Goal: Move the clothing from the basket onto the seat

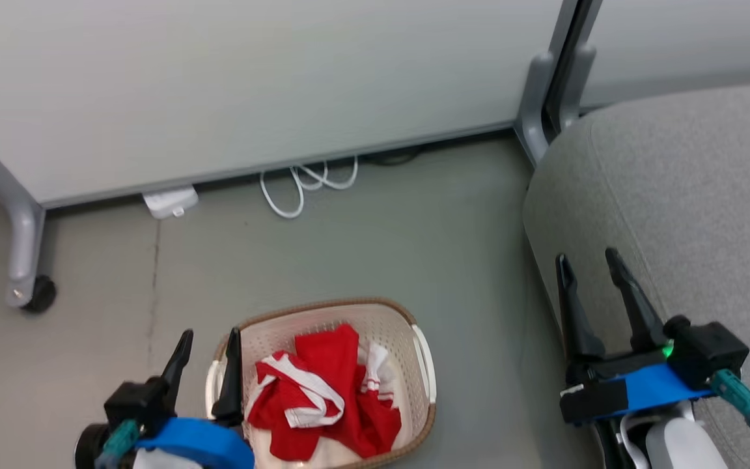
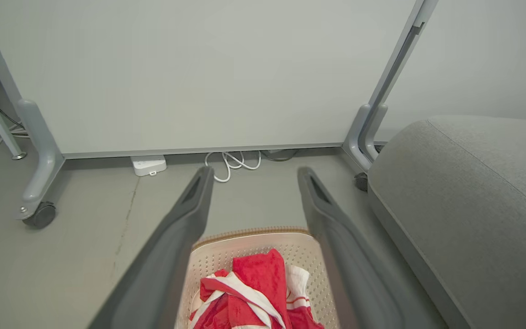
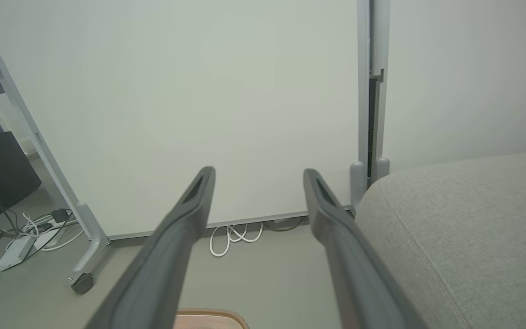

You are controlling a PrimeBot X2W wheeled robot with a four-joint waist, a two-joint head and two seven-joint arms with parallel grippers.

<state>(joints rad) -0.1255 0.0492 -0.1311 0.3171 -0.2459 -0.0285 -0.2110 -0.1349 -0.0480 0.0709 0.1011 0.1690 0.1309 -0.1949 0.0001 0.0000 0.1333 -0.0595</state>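
Pre-grasp; nothing lifted yet
Red clothing [image 1: 323, 391] heaped in laundry basket [image 1: 323, 303], seat [image 1: 687, 195] alongside; left gripper [image 1: 210, 333] near basket, right gripper [image 1: 586, 255] by seat, both wide open, empty; next, likely: lower left, pinch garment

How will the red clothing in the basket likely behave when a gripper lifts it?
Probably floppy: the clothing lies crumpled in folds inside the basket, so it should drape and sag. Its pieces overlap, so one may drag another along.
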